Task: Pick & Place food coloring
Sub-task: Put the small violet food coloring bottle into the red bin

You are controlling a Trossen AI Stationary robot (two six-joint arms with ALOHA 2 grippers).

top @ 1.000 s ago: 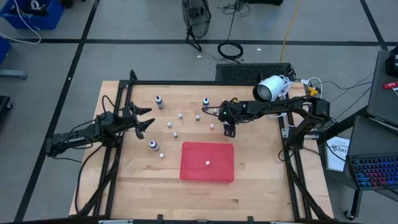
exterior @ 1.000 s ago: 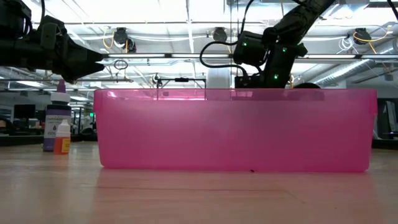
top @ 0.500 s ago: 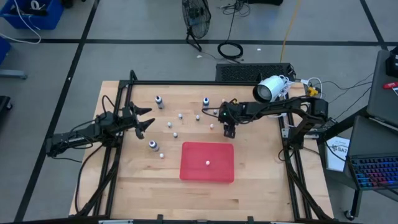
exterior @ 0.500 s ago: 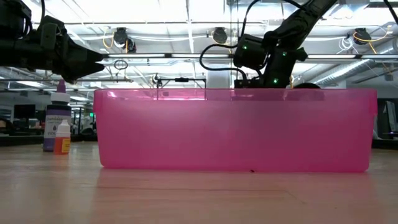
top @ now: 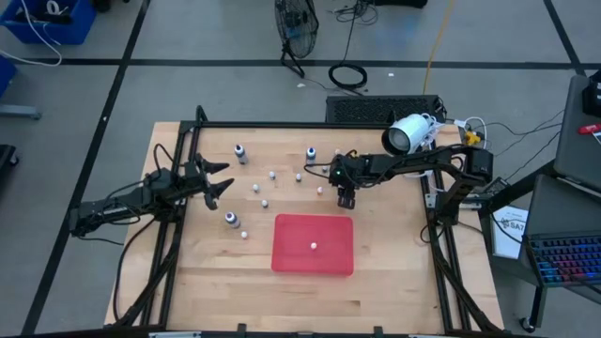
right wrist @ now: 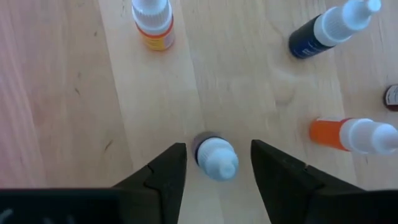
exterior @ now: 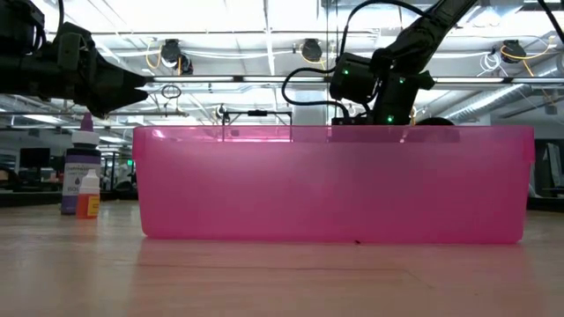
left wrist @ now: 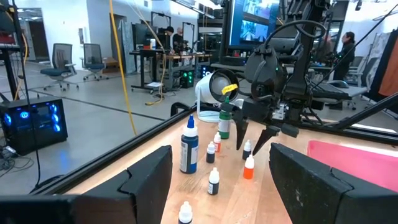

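Tray [top: 291,235] first: the flat red tray lies on the front half of the wooden counter [top: 394,272], and 1 tiny whitish bottle [top: 313,247] stands in its middle; in the low view its pink wall fills most of the width. Behind and to the left of it the rest of the food coloring bottles [top: 265,203] stand loose on the counter, all upright as far as can be seen: a dark one with a pale cap [top: 230,219] with a small whitish one just beside it, several more small ones strung between the 2 arms, and 2 more dark ones [top: 241,152] toward the far edge. The right tool [top: 346,199] points down just behind the tray's far right corner; in its wrist view its 2 dark fingers [right wrist: 163,174] stand on either side of a small white-capped bottle [right wrist: 213,157], with a gap of bare wood on each side, so the tool, now closing, grasps nothing yet. An orange bottle [right wrist: 348,134] and a dark blue one [right wrist: 323,31] stand near. The left tool [top: 218,183] waits over the counter's left side, fingers [left wrist: 149,180] spread wide and empty. At the counter's far right corner sits a white cylindrical device [top: 408,134].
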